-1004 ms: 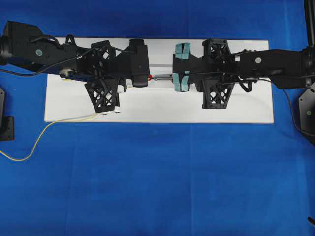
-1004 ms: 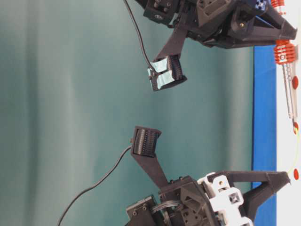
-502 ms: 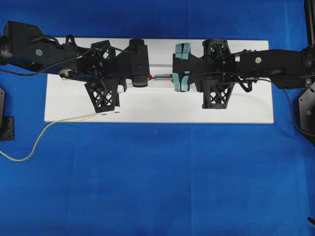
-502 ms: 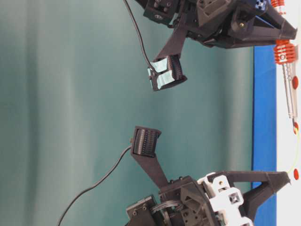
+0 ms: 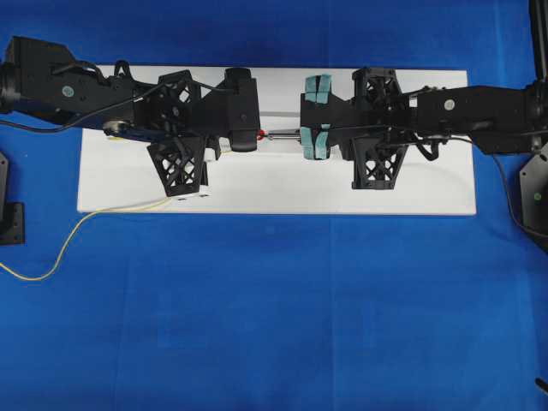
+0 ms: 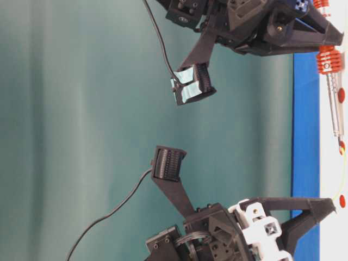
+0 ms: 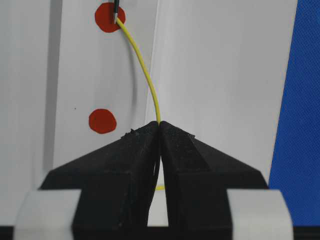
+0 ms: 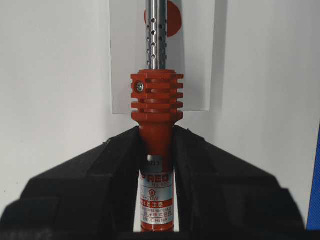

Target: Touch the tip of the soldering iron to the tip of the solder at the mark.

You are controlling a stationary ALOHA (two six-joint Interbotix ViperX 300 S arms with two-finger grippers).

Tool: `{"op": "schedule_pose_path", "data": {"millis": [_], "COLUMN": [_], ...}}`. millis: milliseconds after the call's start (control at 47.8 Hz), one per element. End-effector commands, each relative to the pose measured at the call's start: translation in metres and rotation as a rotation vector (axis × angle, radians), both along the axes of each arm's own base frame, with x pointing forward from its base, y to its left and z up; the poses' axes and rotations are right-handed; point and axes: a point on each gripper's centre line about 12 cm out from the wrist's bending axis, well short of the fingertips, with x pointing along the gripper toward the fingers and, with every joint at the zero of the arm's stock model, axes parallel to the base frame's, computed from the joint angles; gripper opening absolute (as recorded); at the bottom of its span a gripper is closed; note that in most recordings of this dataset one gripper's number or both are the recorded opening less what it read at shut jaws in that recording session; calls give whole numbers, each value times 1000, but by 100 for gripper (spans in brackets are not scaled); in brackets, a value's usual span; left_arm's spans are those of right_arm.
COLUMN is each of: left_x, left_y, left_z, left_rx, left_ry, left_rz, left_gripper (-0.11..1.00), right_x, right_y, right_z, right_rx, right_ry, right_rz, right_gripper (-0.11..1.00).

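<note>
Where iron tip (image 7: 115, 13) meets solder (image 7: 145, 70), a red dot (image 7: 105, 17) lies beneath

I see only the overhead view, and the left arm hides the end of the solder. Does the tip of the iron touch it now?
Observer: Yes. In the left wrist view the tip of the solder meets the dark tip of the soldering iron.
Operator: On which dot?
Observer: In the table-level view, on the middle red dot of three.
Operator: Is the iron gripped?
Observer: Yes. The right wrist view shows the right gripper with its jaws shut on the red handle.
</note>
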Motion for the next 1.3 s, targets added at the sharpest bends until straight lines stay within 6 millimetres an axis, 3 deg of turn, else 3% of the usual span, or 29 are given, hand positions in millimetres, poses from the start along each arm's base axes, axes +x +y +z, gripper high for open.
{"op": "schedule_pose_path", "data": {"millis": [0, 669, 983, 1150, 1276], "left_x": [5, 3, -21, -40, -42], "left_y": [1, 0, -9, -11, -11], "left_z": [12, 17, 51, 53, 52], "left_rx": [6, 9, 17, 12, 11], "left_ry": [-35, -47, -129, -139, -138], "left_rz": [-1, -5, -18, -9, -8], "left_gripper": [2, 2, 2, 2, 2], "right_x": [7, 7, 7, 7, 8], "right_y": [0, 0, 0, 0, -1], "right_z": [11, 11, 11, 11, 12], "right_rx": [-5, -5, -6, -6, -8], "right_ry": [-38, -42, -42, -42, -45], "right_rz": [4, 4, 4, 4, 7], "right_gripper": [6, 6, 6, 6, 6]}}
